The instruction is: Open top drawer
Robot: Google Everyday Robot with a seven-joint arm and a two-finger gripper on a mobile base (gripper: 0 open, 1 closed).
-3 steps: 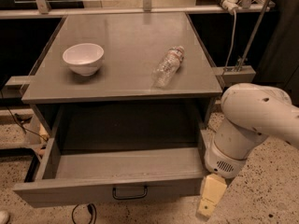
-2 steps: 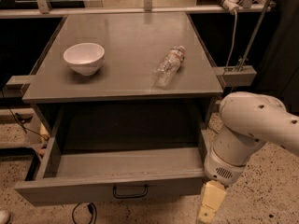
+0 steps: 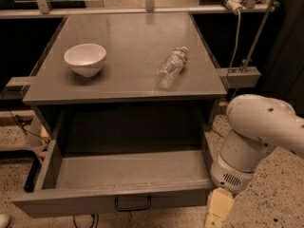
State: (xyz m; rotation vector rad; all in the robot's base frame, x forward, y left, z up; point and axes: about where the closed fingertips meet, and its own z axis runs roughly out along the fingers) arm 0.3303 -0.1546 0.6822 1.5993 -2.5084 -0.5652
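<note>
Grey tabletop (image 3: 133, 42); top drawer (image 3: 128, 169) open; end effector (image 3: 217, 212) beside.

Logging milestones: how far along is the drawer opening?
Done: the wide grey metal top drawer is pulled well out from under the grey tabletop, tray floor exposed. In hand: nothing seen; the gripper hangs beside the drawer's front right corner, off the small black loop handle. Left: probably pulling the drawer further out.
</note>
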